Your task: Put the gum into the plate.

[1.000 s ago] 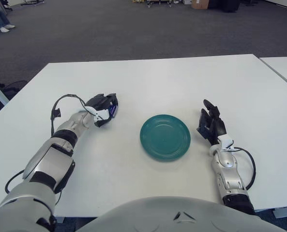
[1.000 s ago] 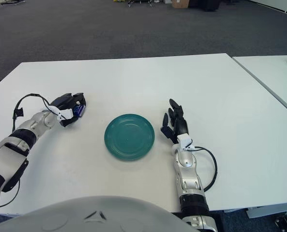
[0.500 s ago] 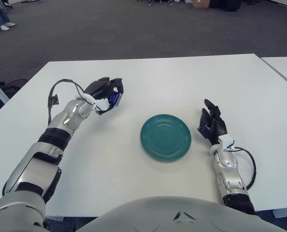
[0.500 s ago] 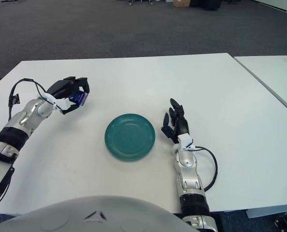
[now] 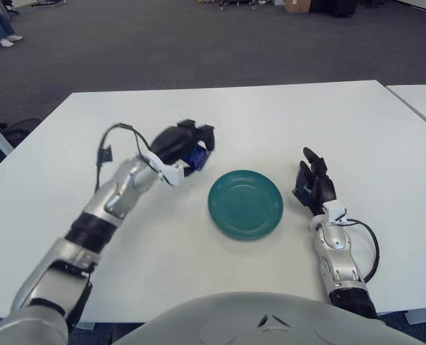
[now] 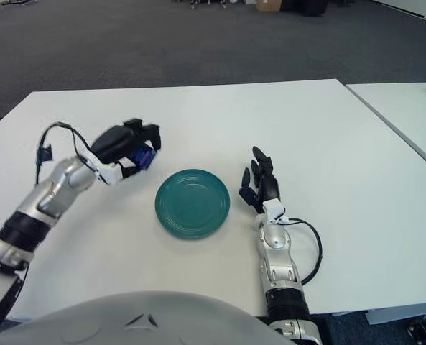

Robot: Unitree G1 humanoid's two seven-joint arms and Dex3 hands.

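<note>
Left hand (image 5: 186,147), pinching the gum (image 5: 197,156), is swinging off the counter (image 5: 342,122) toward the plate (image 5: 246,203) (nearly reaching its rim); right hand (image 5: 314,185) is idling beside it, fingers spread.

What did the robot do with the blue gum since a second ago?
The left hand lifted the gum off the table and carried it to the robot's right, toward the green plate; it now shows just left of the plate, gum gripped. The plate and the right hand, beside the plate's right edge, stayed put.
</note>
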